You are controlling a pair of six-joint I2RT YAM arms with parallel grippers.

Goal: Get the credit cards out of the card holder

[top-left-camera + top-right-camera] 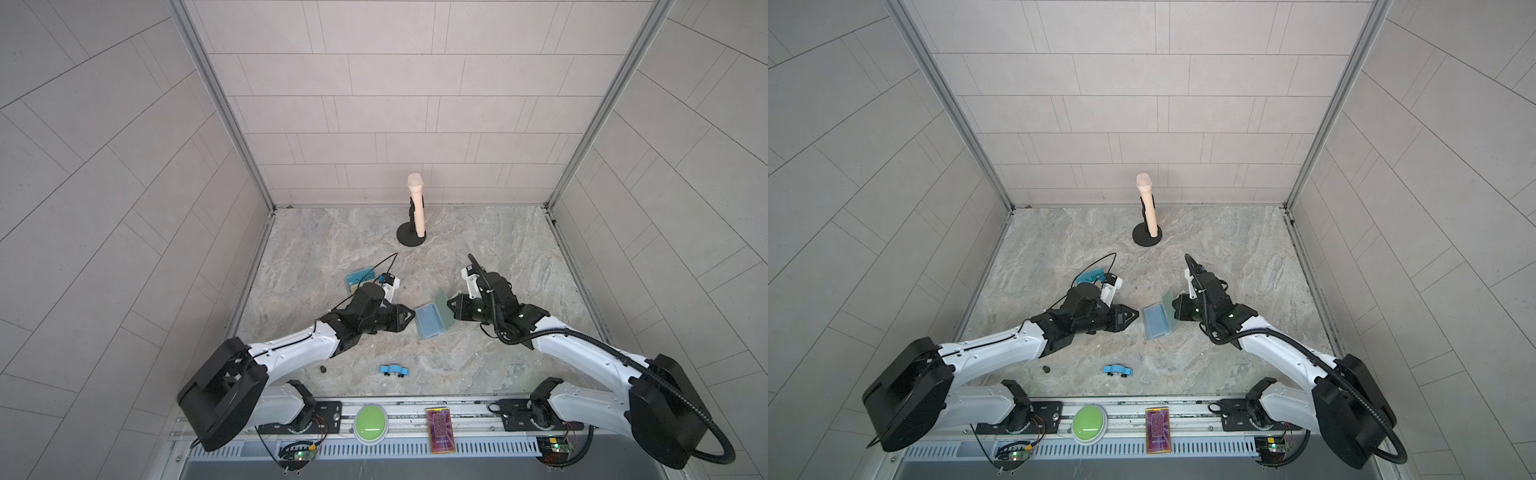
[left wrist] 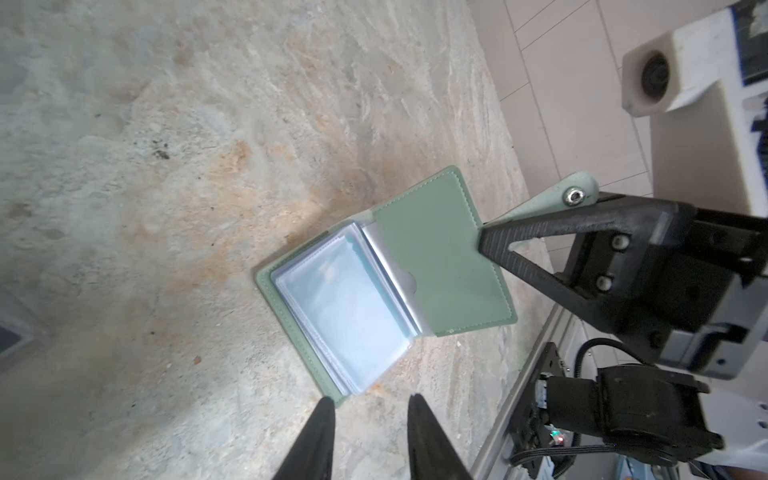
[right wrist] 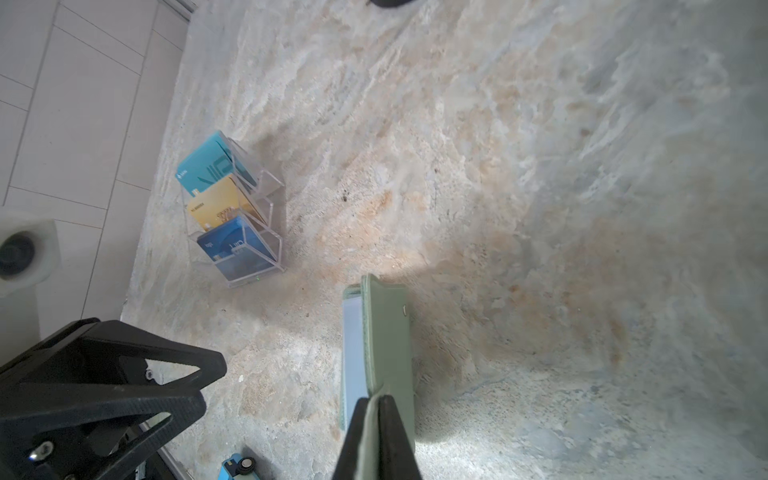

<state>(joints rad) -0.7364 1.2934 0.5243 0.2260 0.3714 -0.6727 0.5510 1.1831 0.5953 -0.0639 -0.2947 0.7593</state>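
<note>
Mid-table, open with sleeve pages (image 2: 345, 307) up: card holder (image 1: 430, 322), long axis near-to-far, cover (image 2: 436, 257) raised on its right side (pinched tight by right gripper (image 3: 376, 405)). At its near corner, left gripper (image 2: 370, 405), fingers parted. Marble table (image 1: 498, 241), tiled walls (image 1: 374, 104); bare stone around, toy car (image 1: 394, 370) nearer the front edge.

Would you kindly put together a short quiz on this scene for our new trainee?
1. Fill in: the jaws of the left gripper stand ___, with nothing between them.
2. Which one pinches the cover of the card holder? A) left gripper B) right gripper C) neither
3. True or false: the card holder is folded shut.
Key: 1 open; 2 B; 3 false, it lies open.
</note>
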